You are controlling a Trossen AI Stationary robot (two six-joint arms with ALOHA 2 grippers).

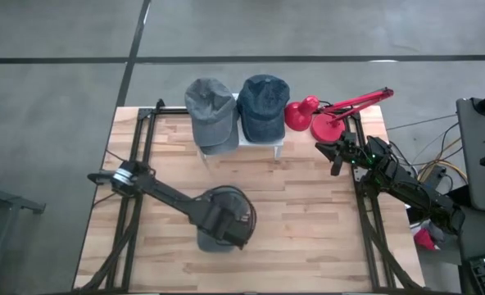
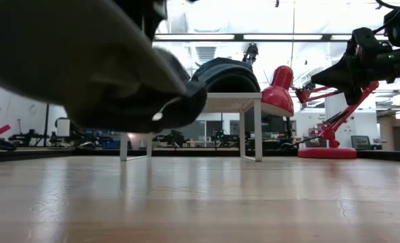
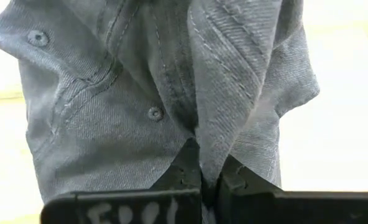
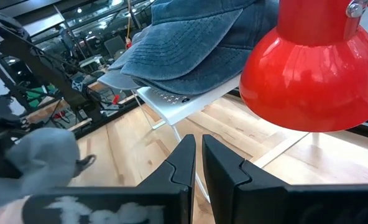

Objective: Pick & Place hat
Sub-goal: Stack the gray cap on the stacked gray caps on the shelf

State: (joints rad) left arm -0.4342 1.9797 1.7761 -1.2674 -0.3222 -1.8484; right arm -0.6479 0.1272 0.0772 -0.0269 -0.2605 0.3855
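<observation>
A dark grey hat [image 1: 236,201] hangs above the wooden table's near middle, and my left gripper [image 3: 210,180] is shut on it from above. In the low view the hat [image 2: 105,74] fills the left side, its underside above the tabletop. Two more hats, a light grey one [image 1: 210,111] and a blue one [image 1: 263,102], lie on a small white stand [image 1: 259,141] at the far edge. My right gripper [image 4: 197,165] waits shut at the table's right far side, near the red lamp, touching nothing. My left gripper pinches a raised fold of the hat's crown cloth [image 3: 216,146] between its two fingers. The fingers come steeply from above, pointing down. The hat hangs below them, lifted clear of the table, its cloth bunched around the pinch.
A red desk lamp [image 1: 316,115] stands right of the white stand, its shade close before my right gripper [image 1: 336,164]. Dark frame rails [image 1: 136,156] run along the table's left and right sides. Bare wood [image 1: 308,221] lies between the hanging hat and the right rail.
</observation>
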